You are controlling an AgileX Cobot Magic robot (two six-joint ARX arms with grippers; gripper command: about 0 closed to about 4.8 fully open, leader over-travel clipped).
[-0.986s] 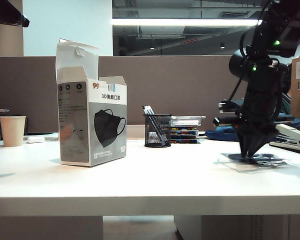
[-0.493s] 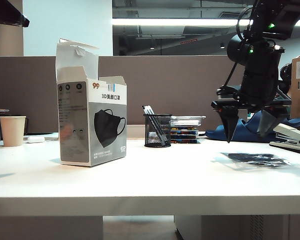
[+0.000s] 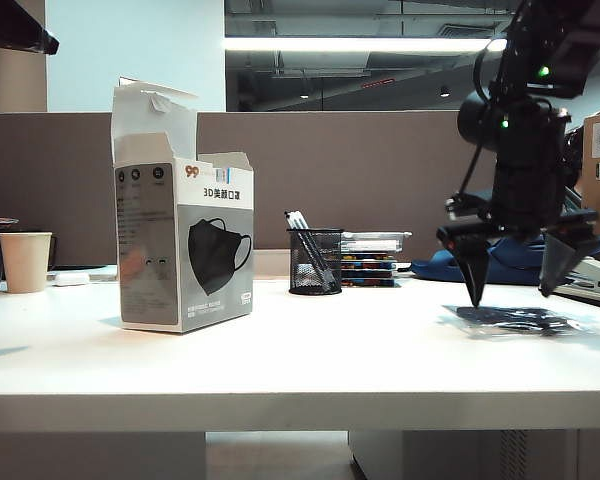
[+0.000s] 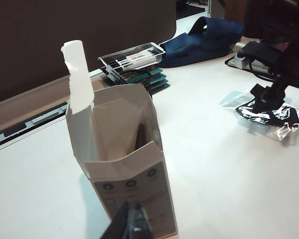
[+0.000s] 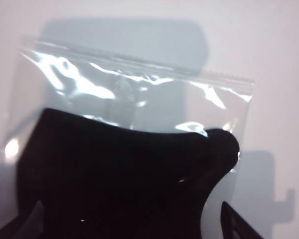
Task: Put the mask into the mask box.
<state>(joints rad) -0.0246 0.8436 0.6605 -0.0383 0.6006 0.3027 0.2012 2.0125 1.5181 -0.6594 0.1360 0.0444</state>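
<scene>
In the exterior view, the right arm hangs steeply down at the far side of the tabletop (image 3: pixel 300 360) from the mask box (image 3: pixel 184 240), its right gripper (image 3: pixel 515 290) spread wide, fingertips pointing down just above the mask (image 3: pixel 515 320), which lies flat on the white surface. The mask box stands upright with its top flaps raised; beyond it toward the arm sit a mesh pen holder (image 3: pixel 315 261) and a stack of trays, and a paper cup (image 3: pixel 25 261) stands on the box's other side, all before a grey partition. In the left wrist view, the left gripper (image 4: pixel 132 224), fingers pressed together, holds nothing and is held high above the table, up by the level of the mask box's top; the mask (image 4: pixel 266 112) lies well apart. In the right wrist view, the black mask (image 5: pixel 124 179) in clear wrapping fills the frame between the parted fingertips (image 5: pixel 32 221) of the right gripper (image 5: pixel 134 226).
</scene>
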